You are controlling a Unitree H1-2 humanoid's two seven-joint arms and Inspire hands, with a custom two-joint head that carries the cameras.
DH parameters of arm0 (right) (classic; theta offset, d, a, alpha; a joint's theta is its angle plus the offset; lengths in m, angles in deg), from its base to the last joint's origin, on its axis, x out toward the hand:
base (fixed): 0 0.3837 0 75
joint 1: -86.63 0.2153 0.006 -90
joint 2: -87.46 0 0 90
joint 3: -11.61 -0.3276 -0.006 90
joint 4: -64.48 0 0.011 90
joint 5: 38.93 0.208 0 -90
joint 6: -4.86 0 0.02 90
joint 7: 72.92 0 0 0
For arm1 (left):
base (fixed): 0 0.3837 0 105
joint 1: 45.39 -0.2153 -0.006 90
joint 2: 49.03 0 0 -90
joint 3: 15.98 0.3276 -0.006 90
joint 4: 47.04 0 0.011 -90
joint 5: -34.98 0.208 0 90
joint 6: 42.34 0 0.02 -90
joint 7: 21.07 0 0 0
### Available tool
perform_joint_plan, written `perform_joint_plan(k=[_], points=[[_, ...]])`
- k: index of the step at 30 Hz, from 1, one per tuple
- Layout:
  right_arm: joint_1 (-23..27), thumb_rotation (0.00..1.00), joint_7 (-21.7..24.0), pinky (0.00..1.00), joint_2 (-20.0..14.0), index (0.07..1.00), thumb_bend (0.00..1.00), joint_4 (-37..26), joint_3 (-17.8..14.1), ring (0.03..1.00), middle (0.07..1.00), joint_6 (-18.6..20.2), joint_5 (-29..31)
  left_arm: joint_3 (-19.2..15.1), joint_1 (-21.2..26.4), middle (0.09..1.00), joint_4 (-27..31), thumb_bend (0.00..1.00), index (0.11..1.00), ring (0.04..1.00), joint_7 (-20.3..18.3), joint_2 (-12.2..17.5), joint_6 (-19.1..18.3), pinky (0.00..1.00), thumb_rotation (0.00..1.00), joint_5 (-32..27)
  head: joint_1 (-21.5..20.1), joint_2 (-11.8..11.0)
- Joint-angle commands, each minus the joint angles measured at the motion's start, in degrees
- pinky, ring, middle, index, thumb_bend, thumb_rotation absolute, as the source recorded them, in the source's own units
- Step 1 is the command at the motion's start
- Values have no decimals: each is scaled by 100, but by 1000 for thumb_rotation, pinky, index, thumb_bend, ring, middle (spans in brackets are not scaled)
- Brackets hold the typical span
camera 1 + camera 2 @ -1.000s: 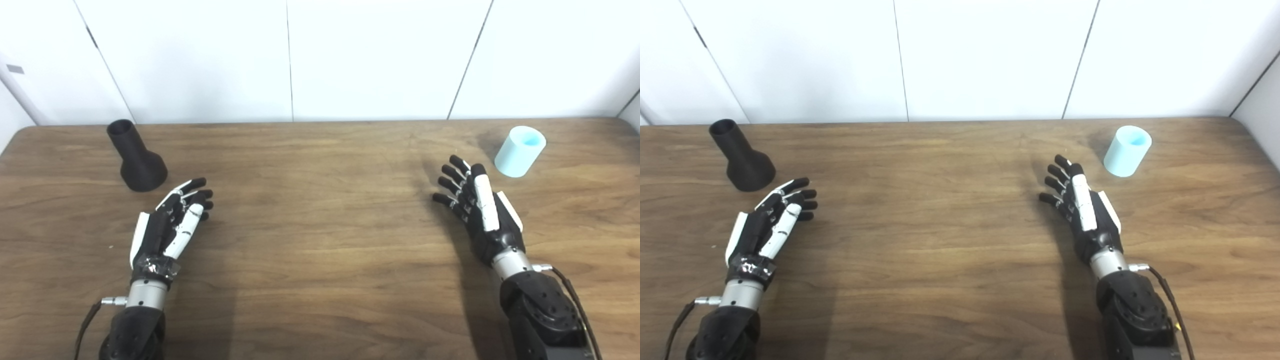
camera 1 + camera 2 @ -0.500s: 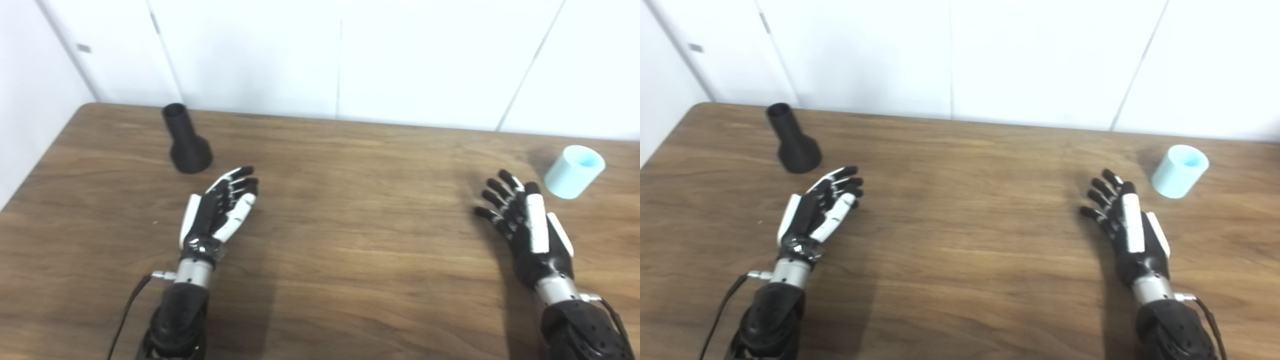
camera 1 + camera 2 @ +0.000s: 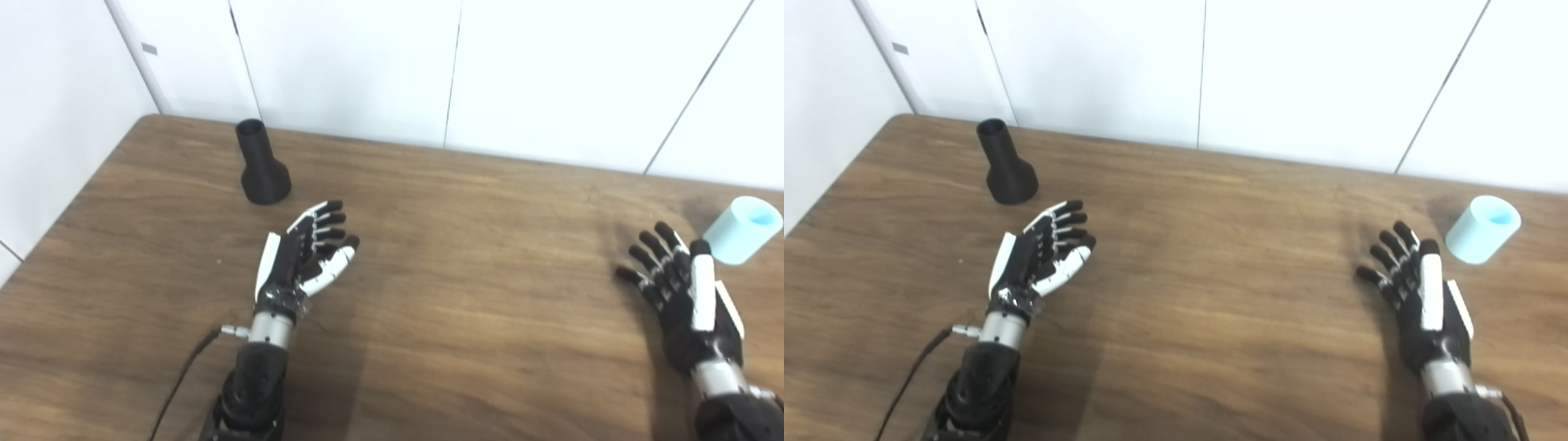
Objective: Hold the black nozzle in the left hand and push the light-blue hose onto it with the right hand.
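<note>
Shift: camera, left hand opened; nozzle, hose unmoved.
Black nozzle [image 3: 262, 166]: rigid, light; grasp narrow neck.
Light-blue hose [image 3: 1482, 229]: probably light, grasp sidewall.
Left hand [image 3: 304, 257], right hand [image 3: 1421, 293]: fingers spread, empty.

Both forearms run off the bottom edge — right one [image 3: 735, 416] mostly cut.

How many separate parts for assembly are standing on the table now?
2. The black nozzle stands upright at the far left, beyond the open left robot hand. The light-blue hose piece stands at the far right, beyond the open right robot hand. Nothing appears hidden.
</note>
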Motion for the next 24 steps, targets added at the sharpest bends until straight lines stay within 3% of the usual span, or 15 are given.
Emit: perform_joint_plan(k=[1,7,12,20,24], points=[[42,1000,-69,812,-25,948,396,-124,2,901,926,-19,-90,-40,126,770,120,574,813,719,170,38,254,656,220,212,-1,-15],[32,992,-97,853,-1,940,416,-183,27,907,922,53,-132,-252,301,759,394,640,812,707,348,85,90,657,142,454,-19,-153],[34,1000,-99,876,8,941,382,-205,46,910,922,86,-138,-614,477,774,542,701,819,733,413,184,-166,711,153,403,28,-282],[55,1000,-61,862,-29,953,378,-136,100,906,920,-39,-230,-1176,850,775,551,709,825,746,643,423,-403,823,102,445,213,-492],[67,1000,-25,880,-18,968,376,-105,74,921,933,-58,-125,-1340,994,760,453,716,821,741,731,592,-423,794,88,459,251,-556]])
